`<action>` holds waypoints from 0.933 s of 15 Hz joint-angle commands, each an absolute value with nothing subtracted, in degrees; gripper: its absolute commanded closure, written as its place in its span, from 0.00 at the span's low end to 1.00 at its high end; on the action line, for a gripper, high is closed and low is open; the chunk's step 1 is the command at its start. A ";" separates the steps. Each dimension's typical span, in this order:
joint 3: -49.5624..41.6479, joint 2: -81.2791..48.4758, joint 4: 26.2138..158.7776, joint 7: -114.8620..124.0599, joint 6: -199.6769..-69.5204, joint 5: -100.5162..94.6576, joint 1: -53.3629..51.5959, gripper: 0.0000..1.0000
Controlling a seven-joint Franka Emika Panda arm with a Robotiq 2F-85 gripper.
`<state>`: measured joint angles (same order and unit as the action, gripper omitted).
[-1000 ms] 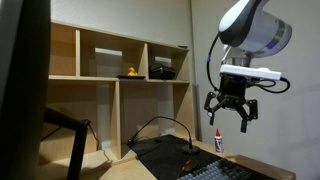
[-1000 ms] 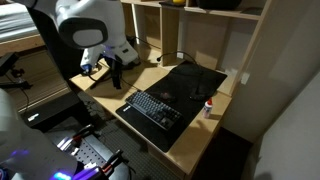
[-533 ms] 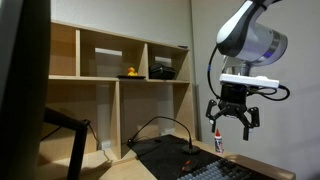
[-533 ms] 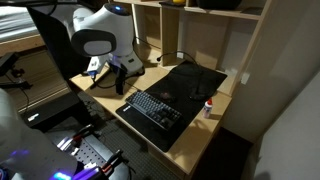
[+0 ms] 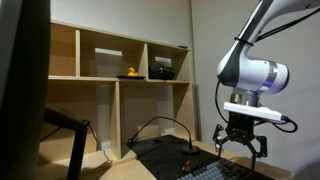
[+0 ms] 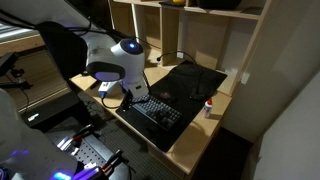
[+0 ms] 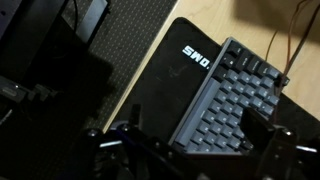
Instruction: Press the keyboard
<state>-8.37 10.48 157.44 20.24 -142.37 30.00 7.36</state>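
The gripper stands over the keyboard (image 6: 160,113); a small bottle (image 6: 209,107) flanks the mat (image 6: 195,78).

In the wrist view you get only part of the flat dark grey-black computer keyboard (image 7: 235,100): its right end and lower rows run off the edge. The end effector (image 7: 190,150) there is a dark blur, its fingertips in view near the bottom. In an exterior view the white robot arm (image 6: 120,62) hides one end of the keyboard (image 6: 158,110). In an exterior view the keyboard (image 5: 215,172) is a dim strip clipped by the bottom edge; you cannot tell whether the fingertips touch the keys.
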 commanded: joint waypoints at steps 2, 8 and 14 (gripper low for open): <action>-8.56 7.96 157.37 19.78 -143.13 30.92 7.60 0.00; -8.74 3.20 156.38 18.20 -145.40 34.40 6.89 0.00; -7.55 -3.02 155.35 14.44 -149.48 42.75 6.24 0.00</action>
<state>-8.34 0.95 156.93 16.60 -147.39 39.03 6.51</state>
